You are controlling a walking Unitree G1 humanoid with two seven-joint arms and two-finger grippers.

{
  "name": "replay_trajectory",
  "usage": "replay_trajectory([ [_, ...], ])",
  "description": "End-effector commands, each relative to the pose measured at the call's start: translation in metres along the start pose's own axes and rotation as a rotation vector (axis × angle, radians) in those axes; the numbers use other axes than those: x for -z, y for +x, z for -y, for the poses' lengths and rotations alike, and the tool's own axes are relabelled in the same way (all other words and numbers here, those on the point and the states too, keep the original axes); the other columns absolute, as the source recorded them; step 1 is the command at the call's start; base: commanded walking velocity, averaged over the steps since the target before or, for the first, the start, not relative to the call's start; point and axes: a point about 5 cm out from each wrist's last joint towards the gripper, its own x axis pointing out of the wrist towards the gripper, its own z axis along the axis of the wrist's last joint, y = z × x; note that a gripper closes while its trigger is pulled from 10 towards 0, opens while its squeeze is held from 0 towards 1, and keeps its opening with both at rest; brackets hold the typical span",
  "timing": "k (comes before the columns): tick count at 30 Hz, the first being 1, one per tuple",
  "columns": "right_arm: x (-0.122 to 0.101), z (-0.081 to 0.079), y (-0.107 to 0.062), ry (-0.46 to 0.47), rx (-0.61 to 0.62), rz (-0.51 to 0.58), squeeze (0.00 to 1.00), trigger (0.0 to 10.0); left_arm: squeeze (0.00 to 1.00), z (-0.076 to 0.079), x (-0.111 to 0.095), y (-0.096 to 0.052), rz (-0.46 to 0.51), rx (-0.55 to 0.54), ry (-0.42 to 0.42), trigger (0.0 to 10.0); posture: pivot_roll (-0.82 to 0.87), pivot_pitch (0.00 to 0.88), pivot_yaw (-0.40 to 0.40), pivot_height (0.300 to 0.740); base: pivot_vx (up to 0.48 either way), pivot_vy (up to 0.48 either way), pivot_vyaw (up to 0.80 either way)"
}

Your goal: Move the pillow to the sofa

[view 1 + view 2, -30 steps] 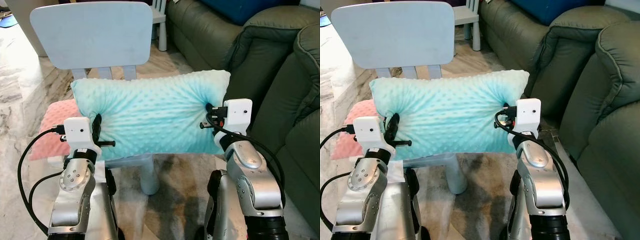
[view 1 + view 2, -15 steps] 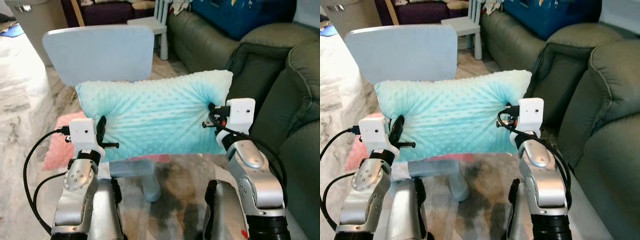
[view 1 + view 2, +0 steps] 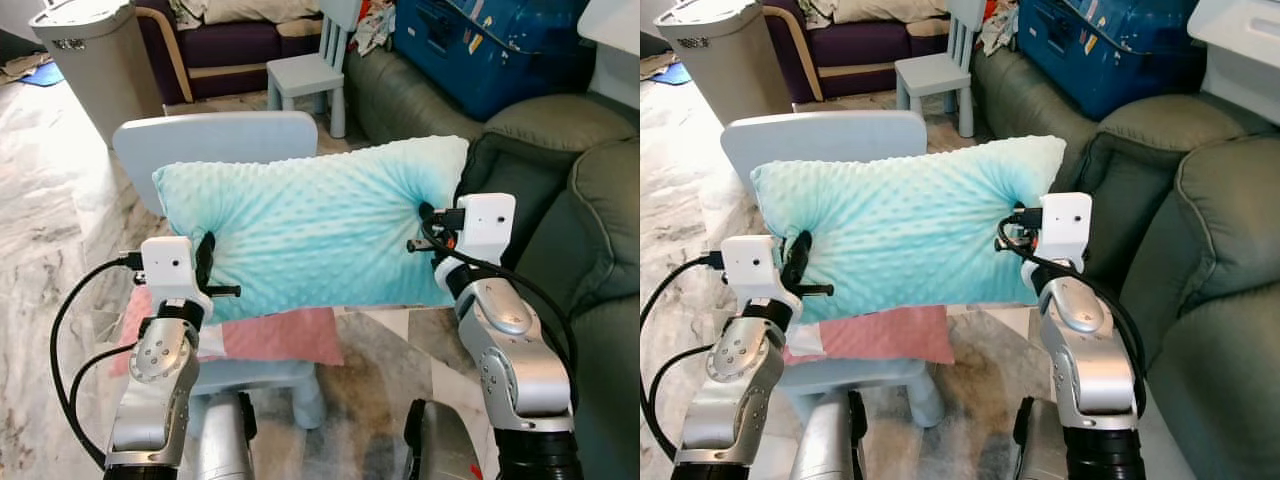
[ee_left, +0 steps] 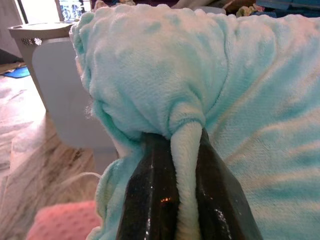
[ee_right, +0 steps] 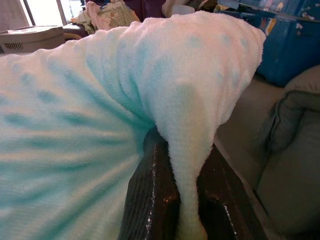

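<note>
Mint-green, dimpled plush makes up the pillow (image 3: 320, 230), which hangs in the air between the two arms, raised clear of the pale blue chair (image 3: 215, 150) and of the pink cushion (image 3: 285, 335) lying on that chair's seat. The left pincer (image 4: 186, 150) is clenched on a bunched fold at the pillow's left end, and the right pincer (image 5: 182, 165) is clenched the same way on a fold at the right end; in both wrist views the fabric is squeezed thin between the black fingers (image 4: 150, 200).

The dark green sofa (image 3: 560, 160) stands just to the robot's right, with a blue suitcase (image 3: 480, 50) lying further back on it.

Each hold is only a pinch of soft cover, not the filling, so I judge the main risk to be slippage: a quick swing to the right could pull a fold loose and leave the pillow dangling from one end or dropping to the marble floor (image 3: 50, 200). The pillow's right corner is already close to the sofa arm and could catch on it in a turn.
</note>
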Motion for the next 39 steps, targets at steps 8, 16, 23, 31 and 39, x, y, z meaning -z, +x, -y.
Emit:
replay_trajectory([
  [8,-0.015,0.003,0.003,-0.002,0.014,0.048,0.00,10.0,0.00,0.001,-0.004,0.004,0.020,0.006,0.024,10.0,-0.03,0.000,0.028,0.671,0.000,0.000,0.00],
  [16,-0.016,0.003,0.003,-0.002,0.018,0.051,0.00,10.0,0.00,0.002,-0.003,0.005,0.019,0.011,0.025,10.0,-0.03,0.000,0.027,0.715,0.000,0.000,0.00],
  [23,-0.020,0.004,0.004,-0.002,0.027,0.063,0.00,10.0,0.00,0.005,-0.003,0.006,0.019,0.031,0.036,10.0,-0.04,0.000,0.029,0.740,0.000,0.000,0.00],
  [31,-0.023,0.003,0.005,0.000,0.029,0.069,0.00,10.0,0.00,0.007,-0.004,0.006,0.022,0.044,0.054,10.0,-0.04,0.000,0.028,0.740,0.000,0.000,0.00],
  [39,-0.023,0.003,0.005,0.004,0.034,0.067,0.00,10.0,0.00,0.007,-0.004,0.006,0.020,0.047,0.035,10.0,-0.03,0.000,0.028,0.740,0.000,0.000,0.00],
])
